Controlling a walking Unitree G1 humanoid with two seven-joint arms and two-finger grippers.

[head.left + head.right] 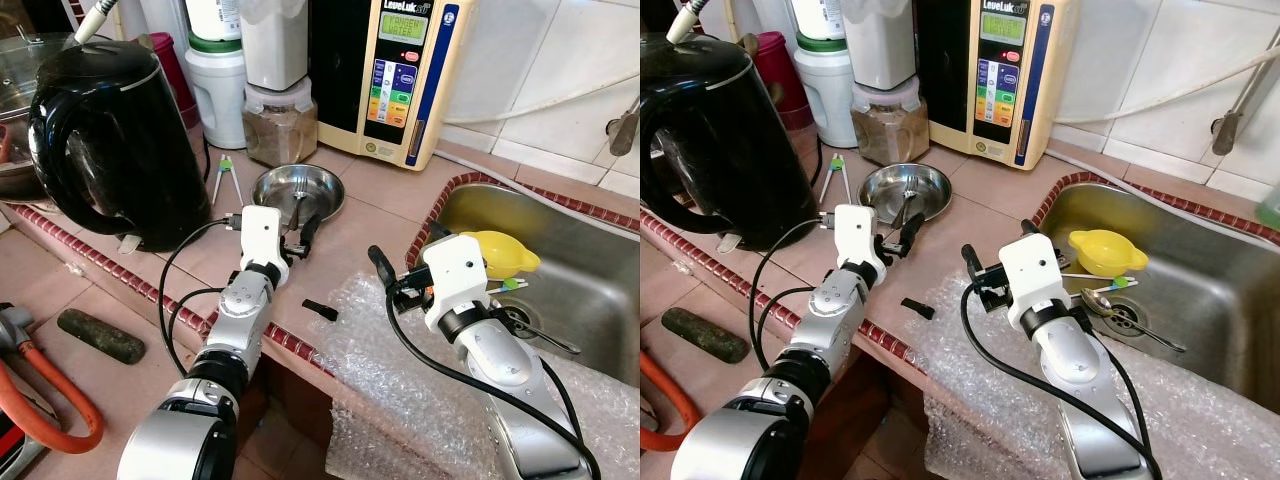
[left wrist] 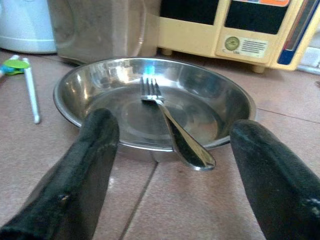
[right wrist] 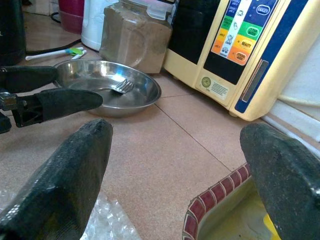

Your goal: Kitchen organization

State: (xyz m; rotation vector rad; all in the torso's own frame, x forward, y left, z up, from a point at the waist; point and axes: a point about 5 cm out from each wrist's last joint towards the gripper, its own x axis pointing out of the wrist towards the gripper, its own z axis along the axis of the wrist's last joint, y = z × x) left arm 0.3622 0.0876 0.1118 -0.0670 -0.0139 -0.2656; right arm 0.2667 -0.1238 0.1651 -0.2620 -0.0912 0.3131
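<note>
A steel bowl sits on the tiled counter at 12 o'clock from the left gripper, whose jaws are spread wide just short of its rim. A fork lies in the bowl, handle resting over the near rim. The right gripper hovers at the sink's edge, jaws also spread. A black kettle stands at 10 o'clock.

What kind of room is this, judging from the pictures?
Most likely a home kitchen: a tiled counter with a steel sink set in it, a black electric kettle and a steel bowl holding a fork.
</note>
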